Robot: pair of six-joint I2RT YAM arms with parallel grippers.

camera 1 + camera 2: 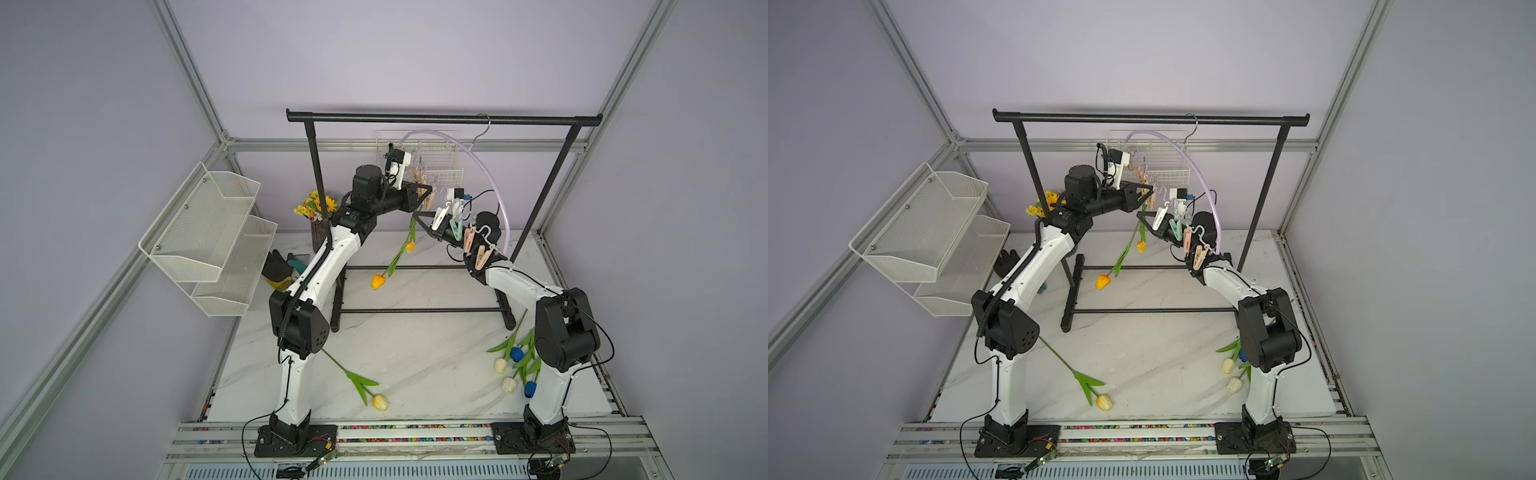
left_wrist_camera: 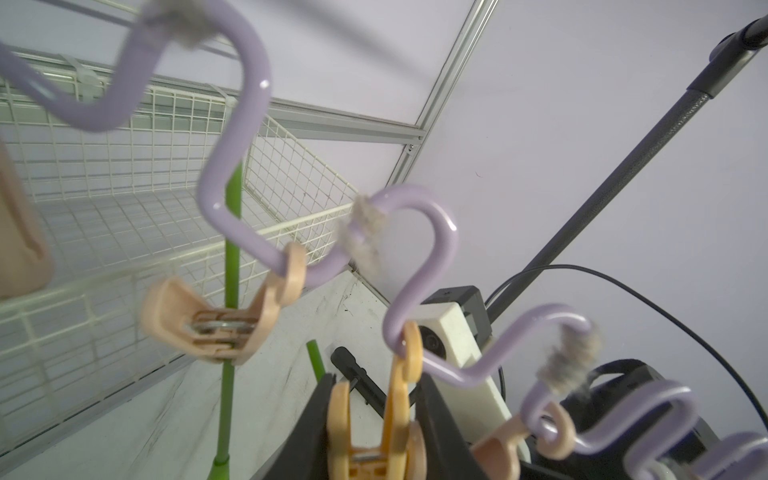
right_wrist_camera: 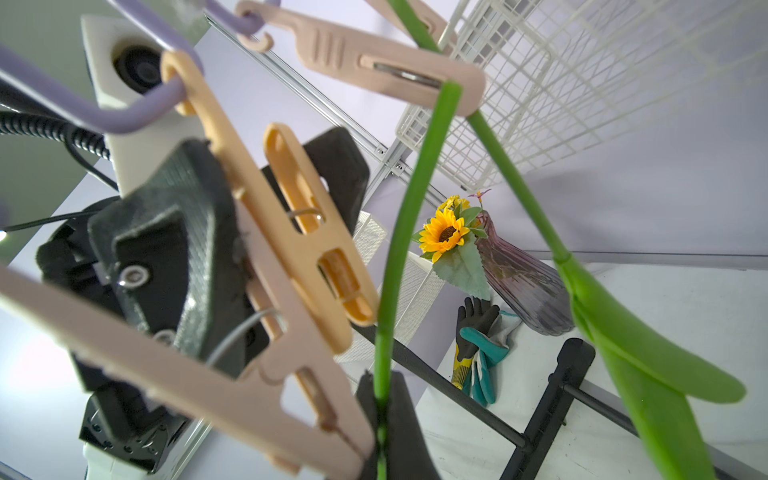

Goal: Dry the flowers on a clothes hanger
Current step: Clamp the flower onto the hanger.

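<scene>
Nearest the arm bases, a yellow tulip (image 1: 380, 402) lies on the marble table (image 1: 415, 357), with the far end of its stalk lost under the left arm's elbow. Beside the right arm lies a bunch of white and blue tulips (image 1: 500, 365). The arm covers part of it, and in a top view the bunch (image 1: 1228, 365) shows almost no blue. Farther in, above the table, two orange-headed tulips (image 1: 377, 281) hang heads down. The right gripper (image 3: 380, 386) is clamped tight on one green stem (image 3: 399, 232), whose cut end is just beside a finger of the left gripper (image 2: 376, 386). A pink clip (image 3: 374, 66) appears to bite the other stalk. Which head belongs to which stalk cannot be made out from above. The left gripper's jaws stand narrowly apart and pinch a peach clip (image 2: 397, 399). The clip's mouth is cut off by the picture's edge, so whether it gapes cannot be told. Both clips hang from the wavy lower bar of the lilac clothes hanger (image 1: 482, 166). Its clip row is blurred in the wrist views, and from above it masks part of the right wrist. The hanger's hook sits over the black garment rack (image 1: 440, 119). Behind that, a wire basket (image 1: 444, 170) hangs on the back wall. A sunflower vase (image 3: 519, 270) stands at the left, half hidden by the rack post and the left arm in both top views.
</scene>
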